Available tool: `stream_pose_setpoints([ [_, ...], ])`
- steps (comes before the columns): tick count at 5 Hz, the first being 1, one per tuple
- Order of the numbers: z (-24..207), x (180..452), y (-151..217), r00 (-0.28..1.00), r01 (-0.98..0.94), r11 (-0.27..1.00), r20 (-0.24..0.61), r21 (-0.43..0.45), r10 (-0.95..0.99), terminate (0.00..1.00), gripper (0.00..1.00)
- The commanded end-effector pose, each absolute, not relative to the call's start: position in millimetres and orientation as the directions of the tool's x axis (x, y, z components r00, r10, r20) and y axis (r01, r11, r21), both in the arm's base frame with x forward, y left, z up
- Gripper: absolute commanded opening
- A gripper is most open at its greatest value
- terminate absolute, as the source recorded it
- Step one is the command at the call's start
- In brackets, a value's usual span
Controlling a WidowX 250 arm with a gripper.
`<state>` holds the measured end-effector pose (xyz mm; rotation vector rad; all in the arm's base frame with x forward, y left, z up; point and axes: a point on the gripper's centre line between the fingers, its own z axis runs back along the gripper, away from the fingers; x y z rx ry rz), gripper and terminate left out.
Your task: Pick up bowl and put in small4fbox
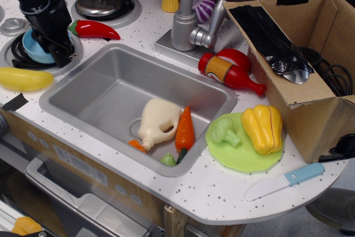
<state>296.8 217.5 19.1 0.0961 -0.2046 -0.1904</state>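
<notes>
The light-blue bowl [32, 49] sits on the front left stove burner, left of the sink. My black gripper [52, 48] is lowered onto the bowl's right side. One finger [64, 55] is outside the rim and the other reaches into the bowl, so the jaws stand apart around the rim. The bowl rests on the burner. The brown cardboard box [302, 95] with black tape stands at the far right, flaps open, with cables inside.
A yellow banana [23, 79] lies just in front of the bowl and a red chili [93, 29] behind it. The grey sink [119, 84] holds a jug and a carrot. A faucet [186, 20], a ketchup bottle [230, 73] and a green plate [244, 151] lie between sink and box.
</notes>
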Motion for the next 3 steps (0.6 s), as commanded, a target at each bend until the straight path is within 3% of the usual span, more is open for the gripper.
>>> stream_pose_setpoints([
  [1,90,309,168,0.938,0.19,0.973,0.267,0.134,-0.22,0.0,0.0],
  [3,164,323,73,0.918,0.306,0.952,0.262,0.011,-0.298,0.0,0.0],
])
